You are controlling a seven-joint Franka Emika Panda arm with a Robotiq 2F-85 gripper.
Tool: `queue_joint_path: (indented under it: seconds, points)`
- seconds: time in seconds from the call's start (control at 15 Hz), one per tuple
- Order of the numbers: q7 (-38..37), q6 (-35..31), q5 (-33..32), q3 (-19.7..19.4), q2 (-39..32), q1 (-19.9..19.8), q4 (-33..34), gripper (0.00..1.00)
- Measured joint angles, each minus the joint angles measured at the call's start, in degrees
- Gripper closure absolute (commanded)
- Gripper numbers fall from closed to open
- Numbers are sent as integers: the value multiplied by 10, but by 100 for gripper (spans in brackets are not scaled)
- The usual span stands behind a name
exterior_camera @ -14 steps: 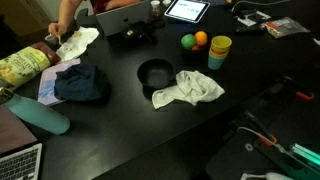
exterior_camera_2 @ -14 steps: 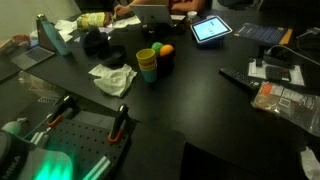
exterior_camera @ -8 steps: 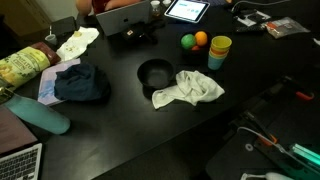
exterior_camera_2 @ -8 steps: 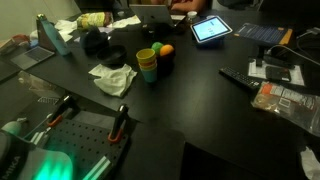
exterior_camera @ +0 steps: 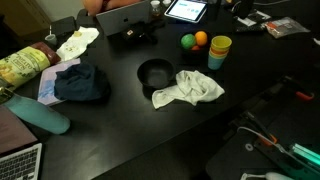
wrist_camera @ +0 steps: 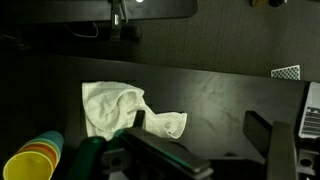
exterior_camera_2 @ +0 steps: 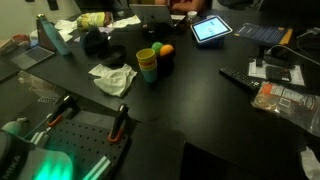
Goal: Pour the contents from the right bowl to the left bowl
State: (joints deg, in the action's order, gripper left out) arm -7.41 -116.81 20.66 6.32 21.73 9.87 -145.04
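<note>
The green ball (exterior_camera: 187, 41) and the orange ball (exterior_camera: 200, 38) sit together in the small right bowl (exterior_camera_2: 165, 63), which barely shows against the black table, beside the yellow cup (exterior_camera: 220, 50). Both balls also show in an exterior view, green (exterior_camera_2: 159, 48) and orange (exterior_camera_2: 167, 50). The wider left bowl (exterior_camera: 155, 73) stands empty next to a white cloth (exterior_camera: 188, 88). My gripper (wrist_camera: 200, 135) shows in the wrist view. It is open and empty above bare table, right of the cloth (wrist_camera: 115, 108), with the cup (wrist_camera: 30, 162) at lower left.
A dark blue cloth (exterior_camera: 80, 83), a teal bottle (exterior_camera: 40, 117) and a snack bag (exterior_camera: 22, 67) lie on one side. A laptop (exterior_camera: 128, 17) and a tablet (exterior_camera: 187, 10) stand at the far edge. Cables and packets (exterior_camera_2: 280, 95) lie on the other side.
The person's arm at the far edge of the table has drawn back behind the laptop. The bowls, balls, cup and cloth have not moved.
</note>
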Motion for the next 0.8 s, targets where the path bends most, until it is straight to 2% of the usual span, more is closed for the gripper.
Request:
queue_joint_path:
  seconds: [0.47,0.8]
  points:
    - [-15,-99,-41,-26,-244,-54,111,0]
    - [-67,-133,-82,-68,-348,-82,158,0]
